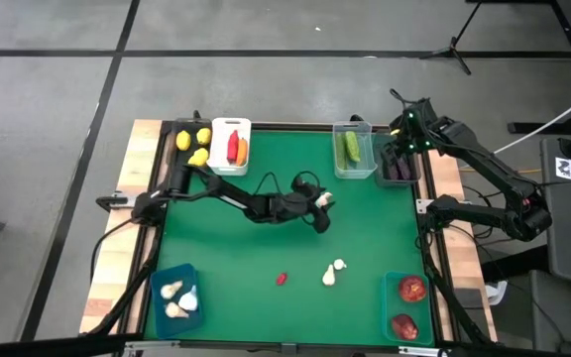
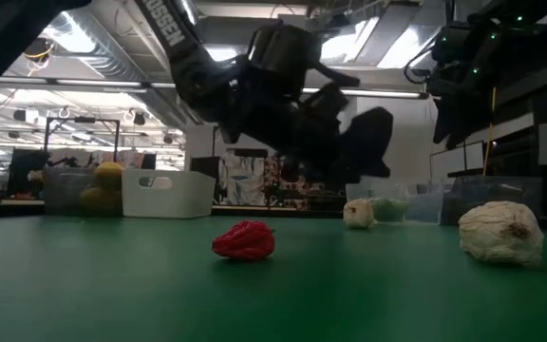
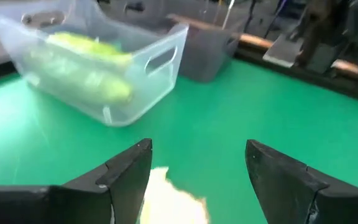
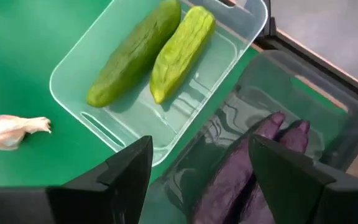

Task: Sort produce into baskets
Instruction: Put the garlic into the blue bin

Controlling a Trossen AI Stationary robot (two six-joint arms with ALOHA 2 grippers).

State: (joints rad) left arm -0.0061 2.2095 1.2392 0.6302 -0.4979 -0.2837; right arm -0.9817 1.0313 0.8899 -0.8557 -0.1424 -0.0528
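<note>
Hovering: left tool (image 3: pixel 194 180) spread over garlic bulb (image 3: pixel 169 202) | right tool (image 4: pixel 197 174) spread | "ROSSEN" readable on left arm

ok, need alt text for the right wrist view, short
Two green cucumbers lie side by side in a clear bin on the green table, seen past the right gripper with its fingers open and empty. Beside it, a dark bin holds purple eggplants, and a white garlic bulb sits on the table outside the clear bin.

Grey concrete floor (image 1: pixel 57 119), dark seam lines.
Tripod (image 1: pixel 456 48) beyond the surface; ceiling strip lights (image 2: pixel 93 43) behind.
</note>
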